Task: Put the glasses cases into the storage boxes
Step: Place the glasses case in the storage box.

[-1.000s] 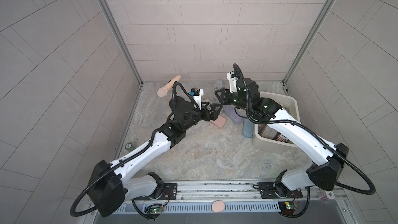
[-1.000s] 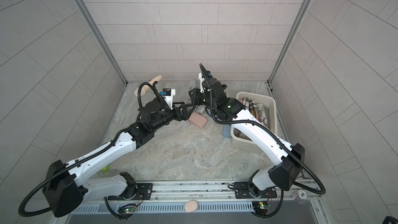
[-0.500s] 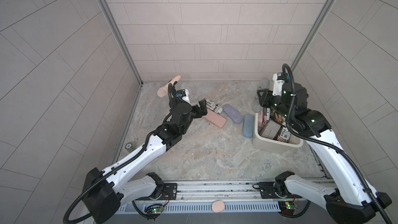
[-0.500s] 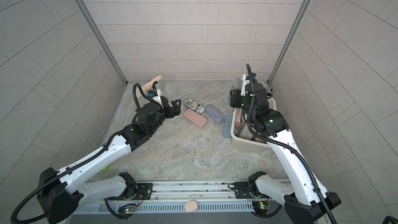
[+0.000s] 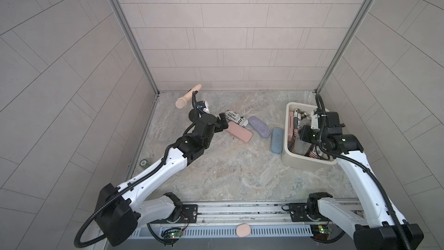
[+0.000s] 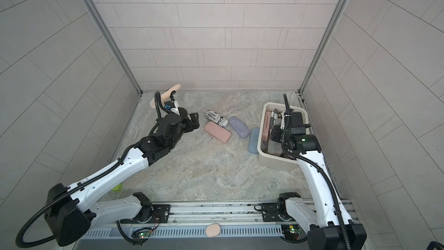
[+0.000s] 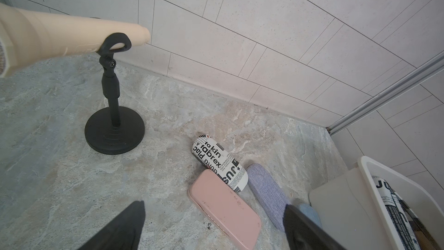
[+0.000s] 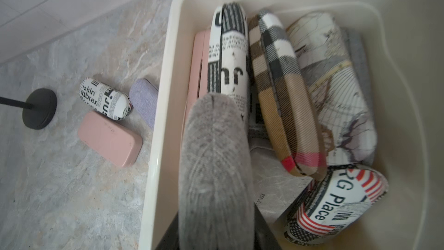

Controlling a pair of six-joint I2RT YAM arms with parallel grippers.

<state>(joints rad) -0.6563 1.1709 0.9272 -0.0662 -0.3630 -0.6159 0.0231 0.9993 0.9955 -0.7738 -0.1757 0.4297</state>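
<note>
My right gripper [image 8: 216, 236] is shut on a grey felt glasses case [image 8: 213, 164], held inside the cream storage box [image 5: 307, 164] above several cases lying there, among them a plaid one [image 8: 283, 92] and a newspaper-print one [image 8: 228, 56]. On the floor left of the box lie a light blue case [image 5: 276, 139], a lavender case [image 5: 259, 126], a pink case [image 5: 239, 132] and a newspaper-print case [image 5: 236, 119]. My left gripper [image 5: 222, 122] is open just left of the pink case [image 7: 225, 209], with nothing between its fingers.
A pink microphone [image 5: 187, 96] on a black stand [image 7: 114, 133] rises at the back left, close behind my left wrist. A small pink oval pad [image 5: 243, 230] sits on the front rail. Tiled walls enclose three sides.
My right arm swung from the middle of the floor over to the box with the grey case and lowered into it. My left arm drew back slightly, jaws still open.
</note>
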